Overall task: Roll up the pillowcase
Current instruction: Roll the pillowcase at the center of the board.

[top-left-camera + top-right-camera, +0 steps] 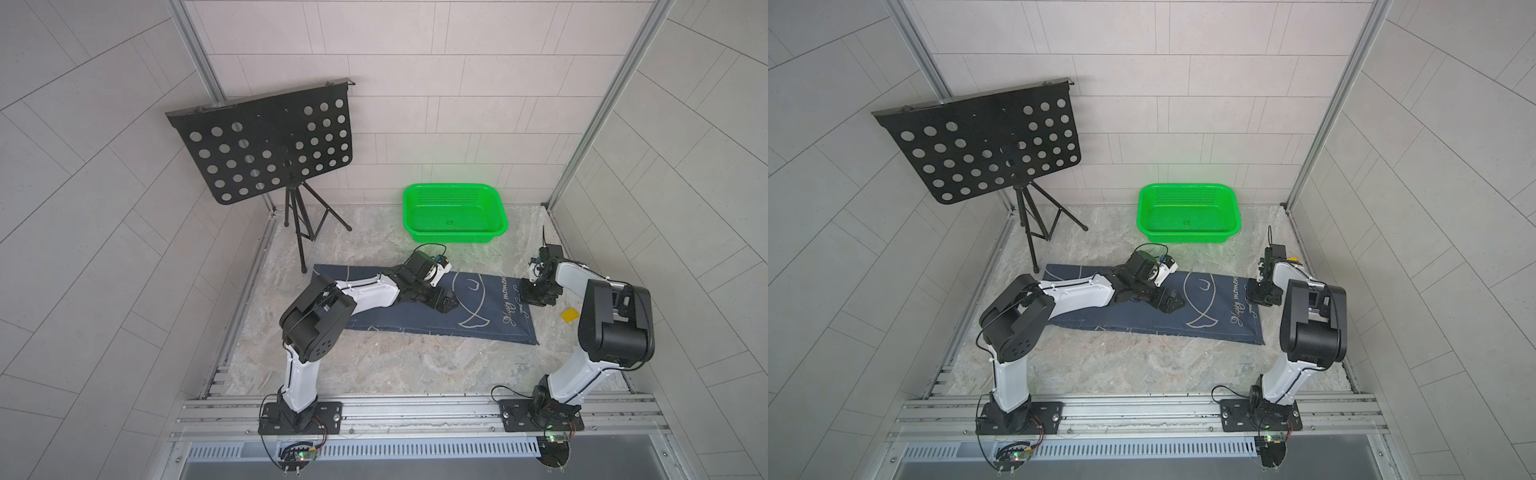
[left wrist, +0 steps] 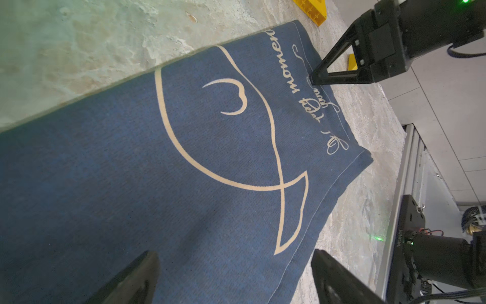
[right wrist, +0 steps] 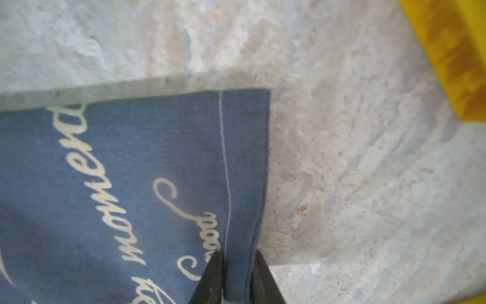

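The pillowcase (image 1: 490, 301) (image 1: 1208, 309) is dark navy with a pale fish outline and cursive writing. It lies flat as a long strip across the marble table. My left gripper (image 1: 451, 303) (image 1: 1173, 303) hovers low over its middle. In the left wrist view this gripper (image 2: 235, 255) is open, with cloth (image 2: 184, 147) under the wide gap. My right gripper (image 1: 525, 293) (image 1: 1254, 297) is at the strip's right end. In the right wrist view it (image 3: 238, 254) is shut on the stitched hem of the pillowcase (image 3: 131, 158), near the far corner.
A green basket (image 1: 453, 237) stands behind the cloth at the back. A black perforated music stand (image 1: 266, 145) on a tripod is at the back left. A small yellow piece (image 1: 569, 314) lies on the table right of the cloth, beside the right arm.
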Motion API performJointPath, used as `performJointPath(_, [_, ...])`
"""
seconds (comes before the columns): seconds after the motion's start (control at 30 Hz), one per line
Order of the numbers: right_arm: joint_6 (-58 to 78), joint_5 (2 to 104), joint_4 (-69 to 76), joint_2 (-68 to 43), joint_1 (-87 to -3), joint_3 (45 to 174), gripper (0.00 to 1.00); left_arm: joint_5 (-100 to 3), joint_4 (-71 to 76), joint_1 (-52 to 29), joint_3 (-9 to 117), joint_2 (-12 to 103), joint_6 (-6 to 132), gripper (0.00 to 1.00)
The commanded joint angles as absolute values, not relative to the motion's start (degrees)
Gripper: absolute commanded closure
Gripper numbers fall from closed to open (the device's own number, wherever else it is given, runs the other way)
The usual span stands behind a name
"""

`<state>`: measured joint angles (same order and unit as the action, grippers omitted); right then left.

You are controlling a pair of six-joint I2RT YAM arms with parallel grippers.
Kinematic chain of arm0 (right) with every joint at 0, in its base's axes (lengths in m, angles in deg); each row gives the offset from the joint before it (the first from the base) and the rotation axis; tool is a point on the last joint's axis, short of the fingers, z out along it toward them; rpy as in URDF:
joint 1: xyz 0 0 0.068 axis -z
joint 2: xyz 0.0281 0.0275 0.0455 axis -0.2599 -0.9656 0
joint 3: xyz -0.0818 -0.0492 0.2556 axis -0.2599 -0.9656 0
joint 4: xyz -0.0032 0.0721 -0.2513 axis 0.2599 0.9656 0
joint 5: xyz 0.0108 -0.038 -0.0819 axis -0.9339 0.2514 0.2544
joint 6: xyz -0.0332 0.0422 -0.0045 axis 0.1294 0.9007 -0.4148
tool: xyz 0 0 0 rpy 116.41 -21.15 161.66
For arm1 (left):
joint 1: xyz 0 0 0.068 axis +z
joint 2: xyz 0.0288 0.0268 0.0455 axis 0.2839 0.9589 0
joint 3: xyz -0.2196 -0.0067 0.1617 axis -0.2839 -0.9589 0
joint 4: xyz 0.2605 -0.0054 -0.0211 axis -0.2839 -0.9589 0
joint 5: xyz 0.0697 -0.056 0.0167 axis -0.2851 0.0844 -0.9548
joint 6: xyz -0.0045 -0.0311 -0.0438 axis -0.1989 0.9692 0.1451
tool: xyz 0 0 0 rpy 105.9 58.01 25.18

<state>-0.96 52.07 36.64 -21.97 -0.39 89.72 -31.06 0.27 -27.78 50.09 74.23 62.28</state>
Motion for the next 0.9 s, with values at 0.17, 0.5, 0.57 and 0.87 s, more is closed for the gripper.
performJointPath(0.17, [-2.3,51.5,38.0,-21.1,-0.3,89.2,0.92,-28.7,1.0,-29.1,53.3,77.7,63.1,0.02])
performJointPath(0.5, [-1.0,56.6,41.1,-16.0,-1.4,88.9,1.00,-31.5,-2.2,-29.3,55.5,79.4,62.1,0.02])
performJointPath(0.57, [0.1,58.4,42.3,-15.3,-2.1,89.1,1.00,-31.9,-2.4,-29.4,55.9,79.4,61.9,0.02])
performJointPath(0.87, [4.0,62.1,45.6,-13.1,-6.9,90.1,1.00,-32.4,-4.0,-29.6,57.5,79.3,61.7,0.03])
